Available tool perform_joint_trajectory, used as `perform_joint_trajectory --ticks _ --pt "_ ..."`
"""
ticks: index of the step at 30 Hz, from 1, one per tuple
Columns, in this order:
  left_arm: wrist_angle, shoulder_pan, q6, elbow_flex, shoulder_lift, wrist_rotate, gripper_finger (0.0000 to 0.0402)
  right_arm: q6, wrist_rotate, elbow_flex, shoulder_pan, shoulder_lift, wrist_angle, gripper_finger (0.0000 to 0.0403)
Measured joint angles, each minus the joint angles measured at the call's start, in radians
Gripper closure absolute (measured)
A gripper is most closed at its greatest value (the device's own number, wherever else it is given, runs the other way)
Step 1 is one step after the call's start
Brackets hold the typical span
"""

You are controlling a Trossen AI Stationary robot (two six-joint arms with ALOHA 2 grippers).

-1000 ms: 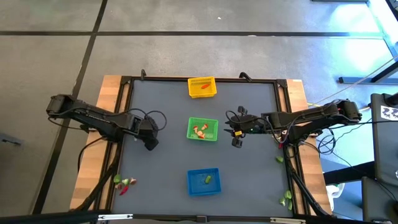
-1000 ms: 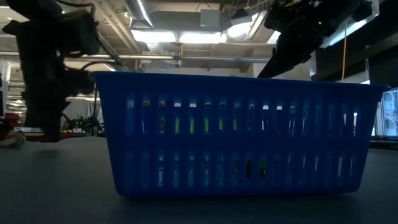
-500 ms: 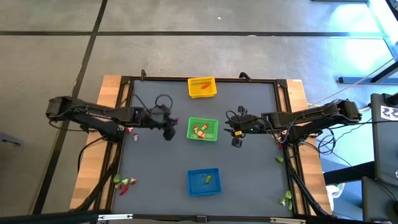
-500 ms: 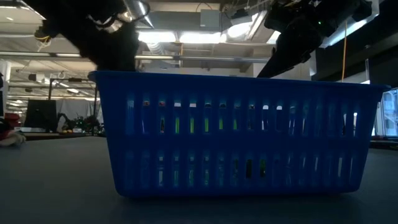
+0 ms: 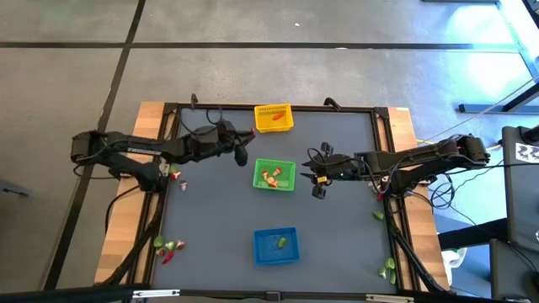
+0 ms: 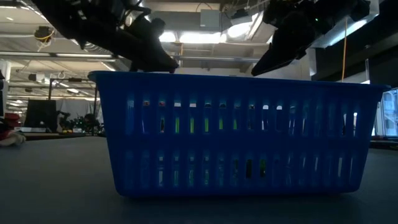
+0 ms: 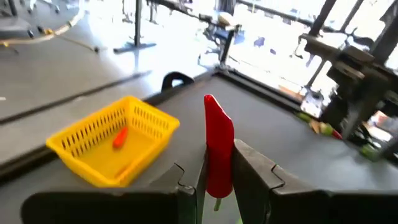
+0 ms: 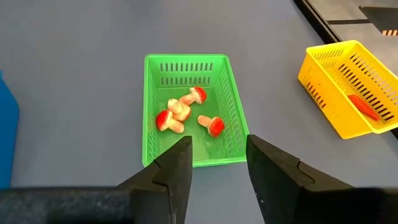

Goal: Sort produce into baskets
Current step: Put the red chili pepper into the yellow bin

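Observation:
My left gripper (image 7: 217, 165) is shut on a long red produce piece (image 7: 217, 143) and hangs above the table (image 5: 244, 143), just left of the yellow basket (image 5: 274, 118). The yellow basket holds an orange-red piece (image 7: 120, 137). My right gripper (image 8: 216, 163) is open and empty, just right of the green basket (image 5: 274, 175), which holds red-capped mushroom pieces (image 8: 183, 112). The blue basket (image 5: 276, 245) stands near the front with a green piece inside; it fills the low view (image 6: 236, 130). My left gripper pinches the red piece's lower half (image 7: 217, 177) between its two fingers (image 7: 249, 171). The piece lies along the fingers, and its pointed end (image 7: 210, 99) sticks out past the fingertips. It is lifted clear of the table.
Loose produce lies at the table's left edge (image 5: 174, 176), at the front left (image 5: 168, 247), at the right edge (image 5: 379, 215) and at the front right (image 5: 388, 268). A raised black frame (image 5: 278, 107) runs around the grey table top.
My left gripper has risen from the table's left part and gone right and toward the far edge, past the green basket's left side, toward the yellow basket.

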State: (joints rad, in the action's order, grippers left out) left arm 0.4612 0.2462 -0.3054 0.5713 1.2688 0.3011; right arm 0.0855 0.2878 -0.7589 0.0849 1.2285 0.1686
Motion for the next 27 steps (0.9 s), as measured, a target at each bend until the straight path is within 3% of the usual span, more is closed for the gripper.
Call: perform_joint_trajectory --ticks 4,10,20,27 --pt "0.102 0.045 0.039 0.015 0.081 -0.001 0.0335 -0.006 0.0 0.0 0.0 0.0 -0.001 0.0251" --pt "0.094 0.103 0.096 0.126 0.216 -0.013 0.0334 -0.012 0.0 0.0 0.0 0.0 -0.015 0.0251" --pt "-0.067 0.222 0.183 0.363 0.449 -0.013 0.0334 -0.014 0.0 0.0 0.0 0.0 -0.018 0.0251" --pt "-0.086 0.289 0.121 0.396 0.551 -0.013 0.0334 -0.014 0.0 0.0 0.0 0.0 -0.017 0.0251"
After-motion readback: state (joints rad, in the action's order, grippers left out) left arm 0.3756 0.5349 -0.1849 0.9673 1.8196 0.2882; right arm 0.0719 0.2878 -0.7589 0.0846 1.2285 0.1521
